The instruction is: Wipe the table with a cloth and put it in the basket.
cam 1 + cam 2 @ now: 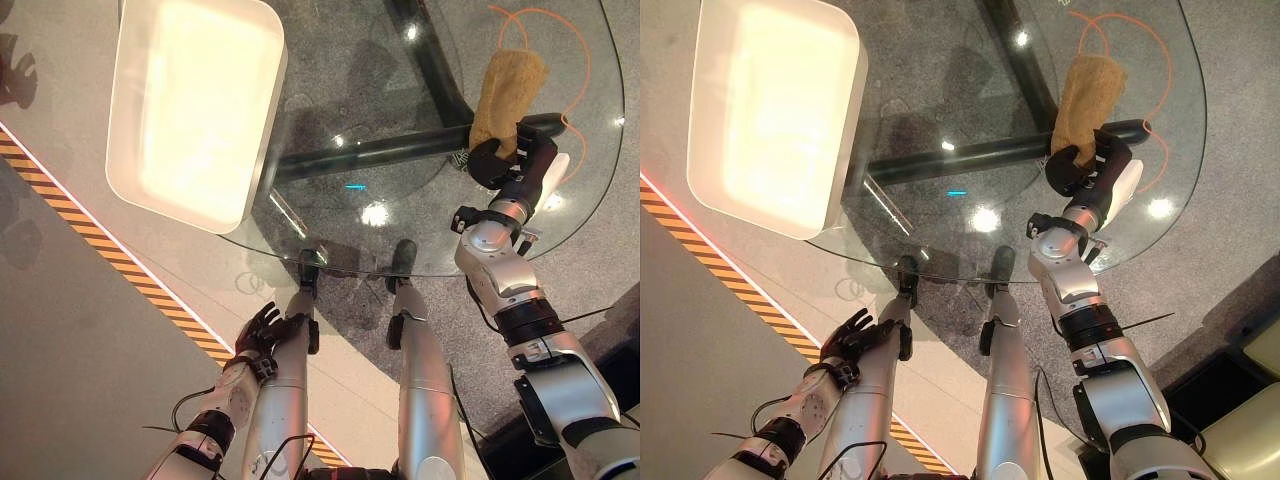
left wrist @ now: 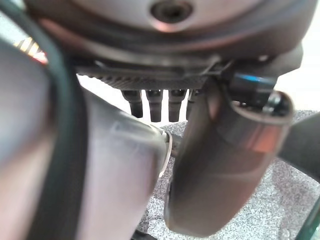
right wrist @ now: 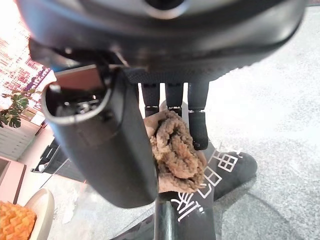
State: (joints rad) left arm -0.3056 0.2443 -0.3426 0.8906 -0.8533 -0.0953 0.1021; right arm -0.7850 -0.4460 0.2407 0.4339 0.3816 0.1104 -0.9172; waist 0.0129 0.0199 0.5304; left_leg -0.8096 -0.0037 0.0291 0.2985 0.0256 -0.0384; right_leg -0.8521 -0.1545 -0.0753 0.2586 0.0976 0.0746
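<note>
A tan, fuzzy cloth (image 1: 508,95) lies on the glass table (image 1: 400,60) at its right side. My right hand (image 1: 508,160) holds the cloth's near end, with fingers and thumb curled round a bunched fold of the cloth (image 3: 175,150). The white basket (image 1: 190,110) stands on the table's left part, well away from the cloth. My left hand (image 1: 258,330) hangs low beside my left leg, below the table's near edge, with its fingers (image 2: 155,102) straight and nothing in it.
The table's dark crossed frame (image 1: 400,145) shows through the glass. An orange cord (image 1: 560,40) loops on the floor beyond the cloth. A yellow-and-black striped line (image 1: 120,260) runs across the floor on the left.
</note>
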